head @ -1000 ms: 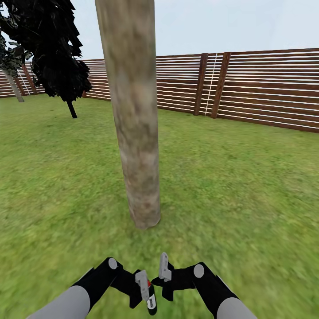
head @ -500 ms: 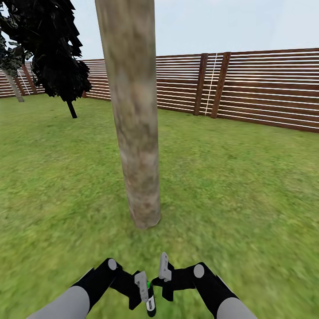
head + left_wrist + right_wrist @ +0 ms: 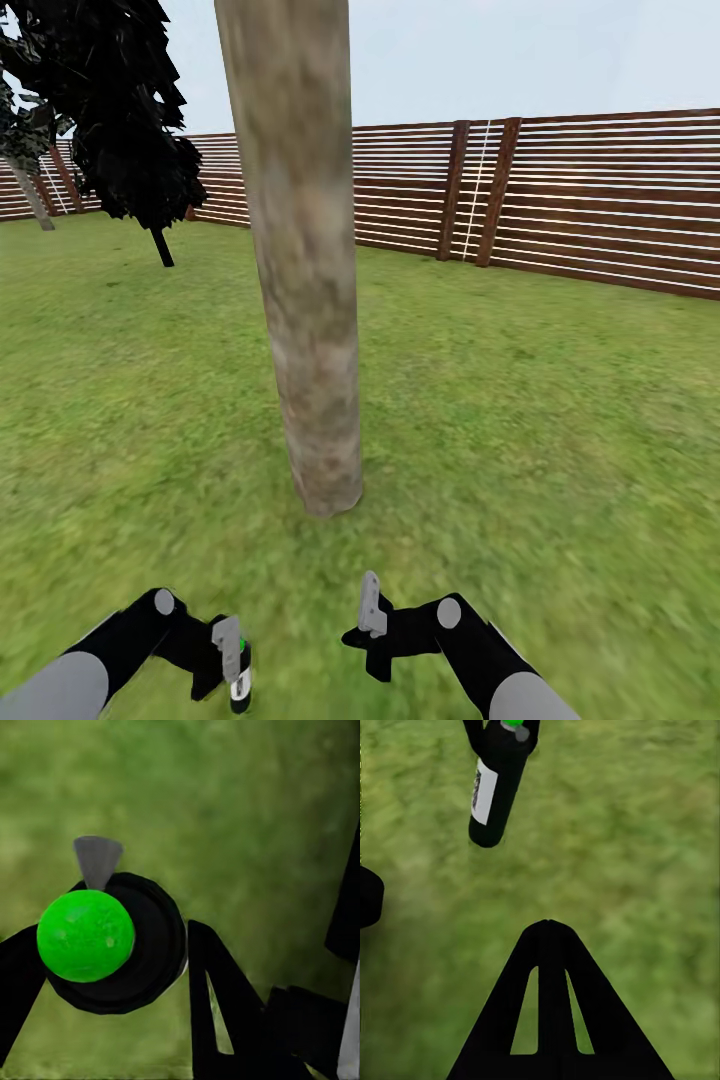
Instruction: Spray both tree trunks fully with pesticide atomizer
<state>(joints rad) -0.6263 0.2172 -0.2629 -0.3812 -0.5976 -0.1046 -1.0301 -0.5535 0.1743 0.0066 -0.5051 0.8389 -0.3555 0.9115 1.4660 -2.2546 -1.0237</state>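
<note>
The left hand [image 3: 232, 655] was clamped on the black pesticide atomizer [image 3: 240, 685], which hung above the grass floor [image 3: 560, 420] with its green cap [image 3: 85, 935] uppermost. The white-labelled atomizer body also appeared in the right wrist view [image 3: 495, 791]. The right hand [image 3: 370, 608] held nothing; its finger spacing could not be determined. The mottled tree trunk [image 3: 305, 300] stood directly ahead, before the slatted fence [image 3: 600, 200].

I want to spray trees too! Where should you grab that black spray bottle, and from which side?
Grab the atomizer around its round black body, below the green button, coming from the side. It is a slim cylinder, so the fingers fit across it, and the button and grey nozzle stay free. The left gripper holds it so.
</note>
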